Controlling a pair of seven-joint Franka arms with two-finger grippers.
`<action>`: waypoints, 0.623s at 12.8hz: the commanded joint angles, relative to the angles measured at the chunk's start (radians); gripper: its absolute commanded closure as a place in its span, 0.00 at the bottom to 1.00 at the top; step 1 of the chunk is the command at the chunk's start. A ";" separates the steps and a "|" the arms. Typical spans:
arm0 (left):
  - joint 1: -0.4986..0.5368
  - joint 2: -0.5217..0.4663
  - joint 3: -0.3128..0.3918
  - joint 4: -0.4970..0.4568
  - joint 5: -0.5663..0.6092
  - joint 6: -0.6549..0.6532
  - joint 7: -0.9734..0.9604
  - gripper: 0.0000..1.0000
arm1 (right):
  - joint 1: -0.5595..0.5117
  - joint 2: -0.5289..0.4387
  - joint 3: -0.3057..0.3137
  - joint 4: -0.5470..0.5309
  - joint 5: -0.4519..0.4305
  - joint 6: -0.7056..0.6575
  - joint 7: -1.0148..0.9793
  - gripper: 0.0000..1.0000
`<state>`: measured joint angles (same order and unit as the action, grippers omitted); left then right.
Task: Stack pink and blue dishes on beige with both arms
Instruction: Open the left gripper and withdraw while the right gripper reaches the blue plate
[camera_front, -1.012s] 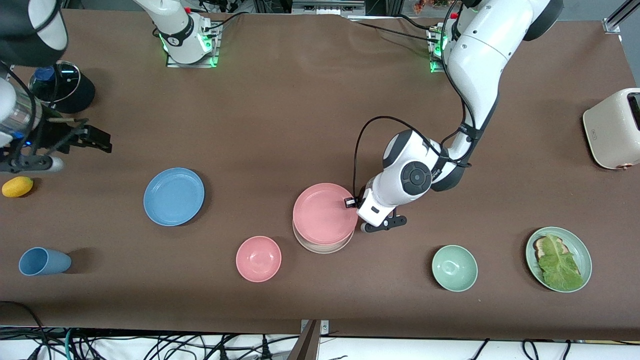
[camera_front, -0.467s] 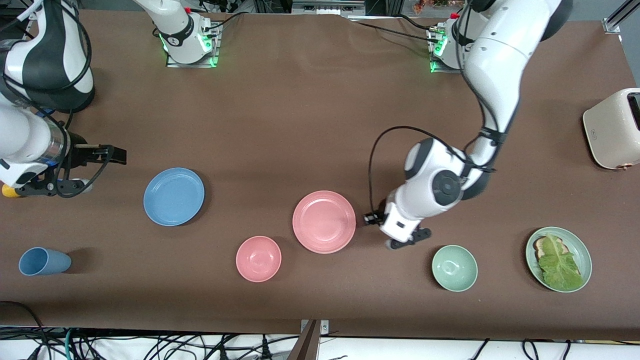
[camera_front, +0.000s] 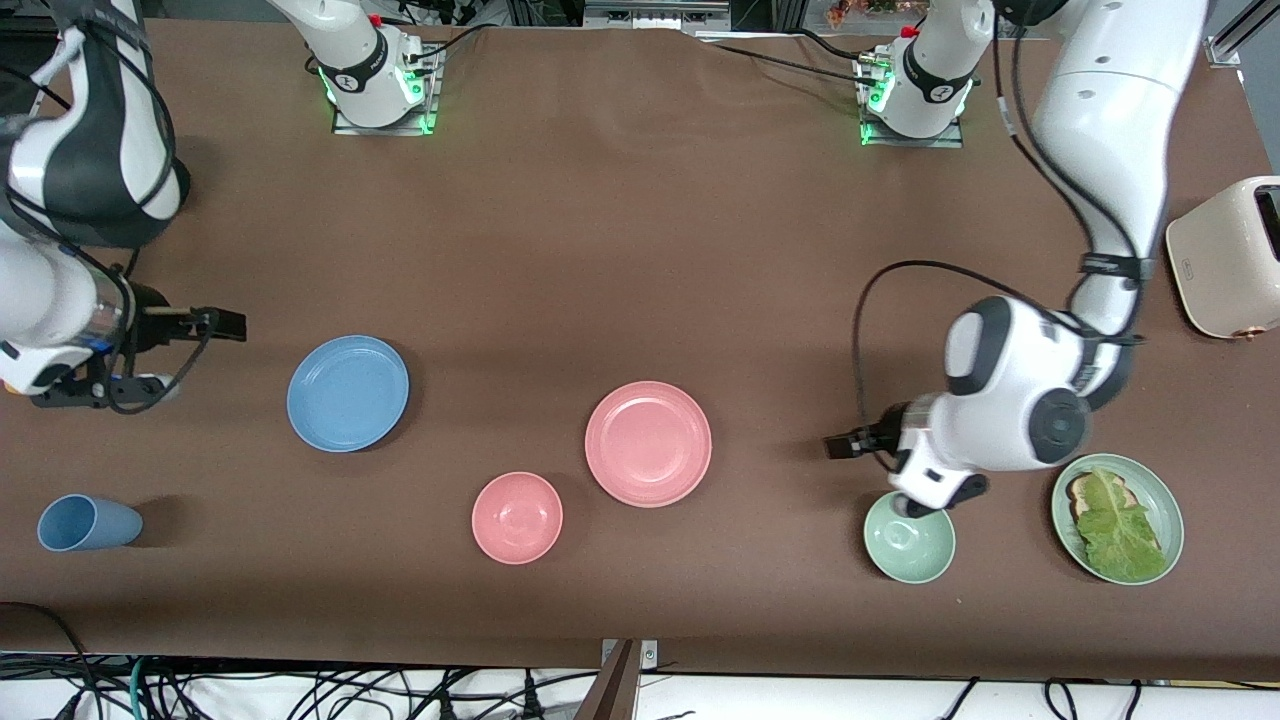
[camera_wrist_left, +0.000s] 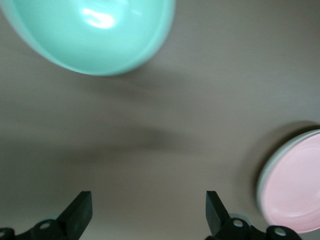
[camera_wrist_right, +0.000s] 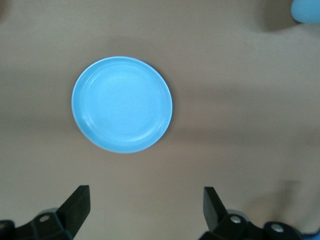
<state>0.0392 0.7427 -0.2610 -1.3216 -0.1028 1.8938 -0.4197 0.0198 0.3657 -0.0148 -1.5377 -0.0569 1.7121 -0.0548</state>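
The pink plate (camera_front: 648, 443) lies flat near the table's middle, covering the beige plate in the front view. In the left wrist view a pale rim (camera_wrist_left: 260, 184) of the beige plate shows under the pink plate (camera_wrist_left: 295, 185). My left gripper (camera_front: 935, 497) hangs open and empty over the pale green bowl (camera_front: 909, 536), apart from the pink plate. The blue plate (camera_front: 348, 393) lies alone toward the right arm's end. My right gripper (camera_front: 100, 390) hovers open and empty beside it, and the right wrist view shows the blue plate (camera_wrist_right: 122, 104) ahead of its fingers (camera_wrist_right: 75, 207).
A small pink bowl (camera_front: 517, 517) sits just nearer the front camera than the pink plate. A blue cup (camera_front: 88, 523) lies on its side near the right arm's end. A pale green plate with toast and lettuce (camera_front: 1117, 517) and a cream toaster (camera_front: 1225, 257) are at the left arm's end.
My left gripper let go of the pink plate, which now rests level on the beige plate, and swung away to over the green bowl. My right arm came lower toward the blue plate.
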 joint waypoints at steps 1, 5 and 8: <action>0.105 -0.034 -0.014 -0.011 0.092 -0.059 0.137 0.00 | -0.014 0.093 0.009 -0.085 0.000 0.201 -0.020 0.00; 0.211 -0.034 -0.012 -0.013 0.136 -0.102 0.295 0.00 | -0.052 0.082 -0.002 -0.317 0.002 0.480 -0.097 0.00; 0.264 -0.040 -0.011 -0.013 0.161 -0.105 0.395 0.00 | -0.099 0.111 -0.001 -0.399 0.009 0.607 -0.126 0.01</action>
<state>0.2789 0.7248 -0.2614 -1.3233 0.0302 1.8055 -0.0874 -0.0447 0.5015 -0.0270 -1.8559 -0.0565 2.2424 -0.1512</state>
